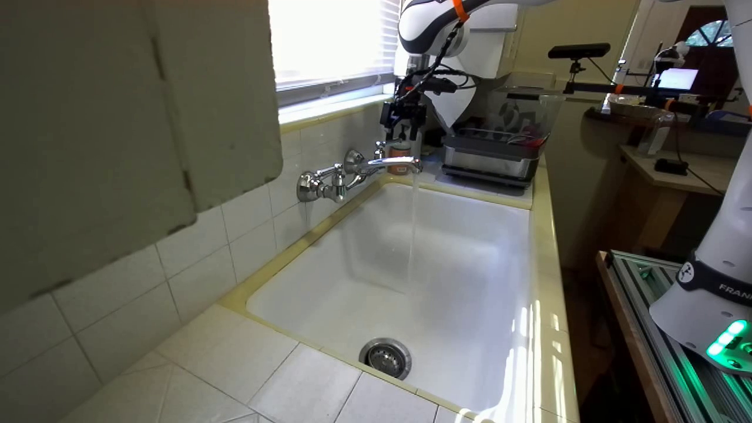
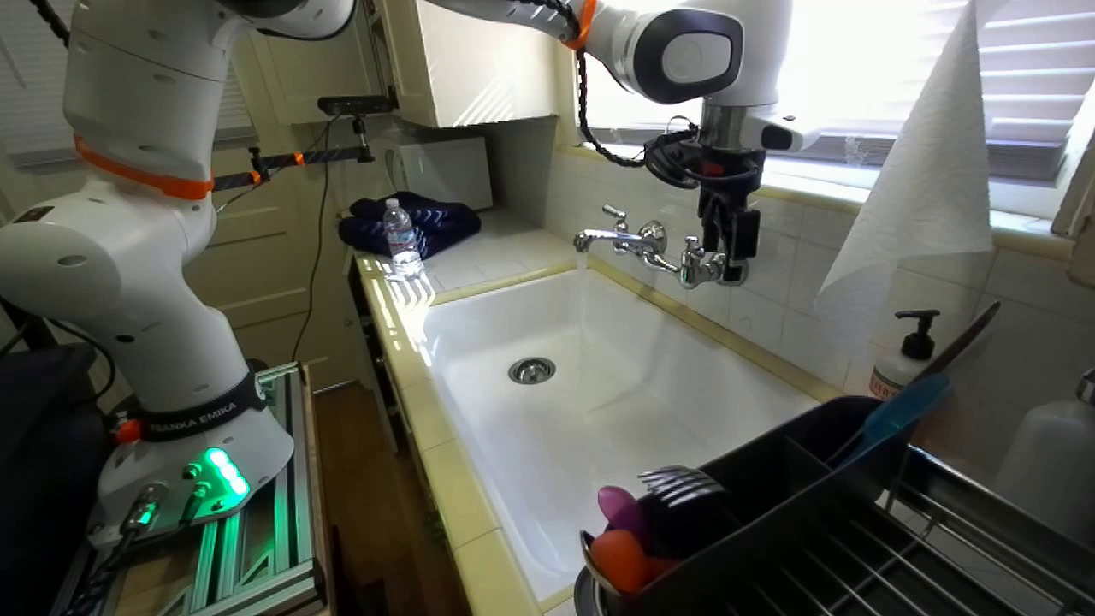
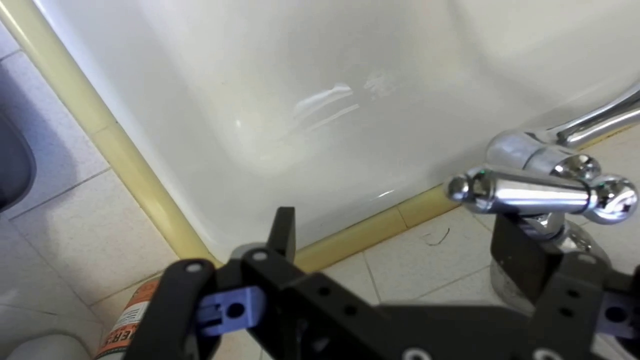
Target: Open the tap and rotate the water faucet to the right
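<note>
Running: one faucet, two handles.

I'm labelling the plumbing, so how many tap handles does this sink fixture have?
2: one handle right by the gripper, and another handle on the opposite side of the faucet. No others seem hidden.

Daylight pours through a window, its white slatted blind lowered nearly to the sill; below runs a wall of light tiles. A cream cabinet beside the window catches slanting stripes of sun, and bright bars streak the yellow edging of the tiled bench. In an exterior view a panelled door rises behind a brown floor. Elsewhere a pale-topped wooden unit stands well short of a dark door whose arched pane glows.
</note>
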`<state>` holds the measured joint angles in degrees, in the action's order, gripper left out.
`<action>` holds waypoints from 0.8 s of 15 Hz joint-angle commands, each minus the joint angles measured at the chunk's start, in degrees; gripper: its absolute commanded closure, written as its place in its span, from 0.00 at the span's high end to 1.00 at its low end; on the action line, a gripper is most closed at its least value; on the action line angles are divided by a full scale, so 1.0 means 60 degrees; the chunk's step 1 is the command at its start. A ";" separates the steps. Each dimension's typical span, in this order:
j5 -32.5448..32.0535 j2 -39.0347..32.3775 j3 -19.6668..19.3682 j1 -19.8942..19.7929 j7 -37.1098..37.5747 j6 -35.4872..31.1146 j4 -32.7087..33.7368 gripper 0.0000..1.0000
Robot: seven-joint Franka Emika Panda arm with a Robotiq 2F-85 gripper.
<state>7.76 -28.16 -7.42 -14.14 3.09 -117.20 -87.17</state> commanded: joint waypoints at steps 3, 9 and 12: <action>-0.0196 0.0298 -0.0072 0.0135 0.0125 0.0916 -0.0362 1.00; -0.0400 0.0251 -0.0180 0.0223 0.0339 0.0583 -0.0332 1.00; -0.0700 0.0398 -0.0265 0.0310 0.0406 0.0194 -0.0358 1.00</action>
<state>6.12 -27.94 -7.81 -13.59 4.44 -115.36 -87.09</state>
